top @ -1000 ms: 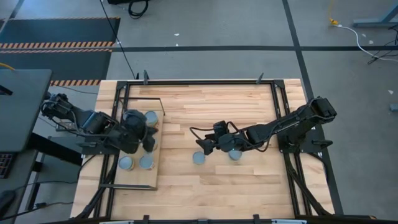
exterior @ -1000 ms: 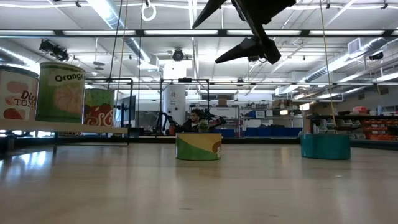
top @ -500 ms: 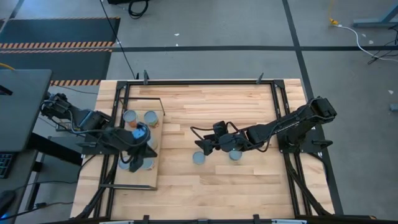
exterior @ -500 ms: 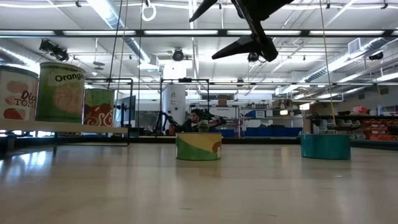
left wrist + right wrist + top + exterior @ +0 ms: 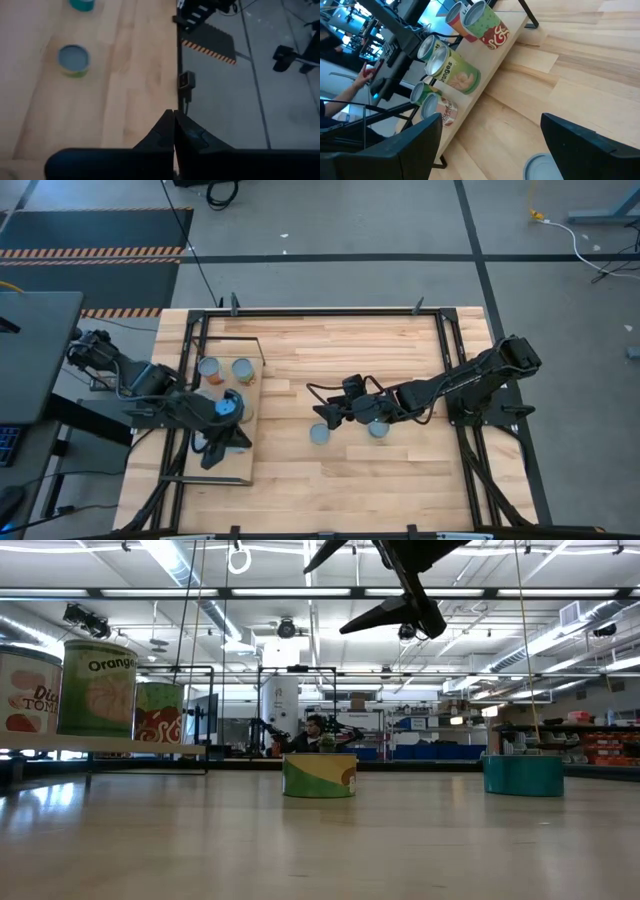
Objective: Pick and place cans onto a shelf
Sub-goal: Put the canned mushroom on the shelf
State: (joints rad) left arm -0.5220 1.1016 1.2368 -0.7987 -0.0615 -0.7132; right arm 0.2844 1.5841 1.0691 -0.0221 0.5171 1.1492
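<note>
The shelf lies at the table's left. Two cans stand at its far end, and my left arm hides others. In the low view, cans stand upright on its board. Two more cans stand on the tabletop: a yellow-green one and a teal one. My left gripper is shut and empty over the shelf's near part. My right gripper is open and empty, above and just beyond the yellow-green can.
A black metal frame runs along the table's edges. In the right wrist view, several cans stand close together on the shelf, and a can top shows between my open fingers. A person's hand shows beyond the shelf.
My left gripper has swung from over the shelf's far cans toward the table's near edge, uncovering a can at the shelf's far end. The cans have not moved.
</note>
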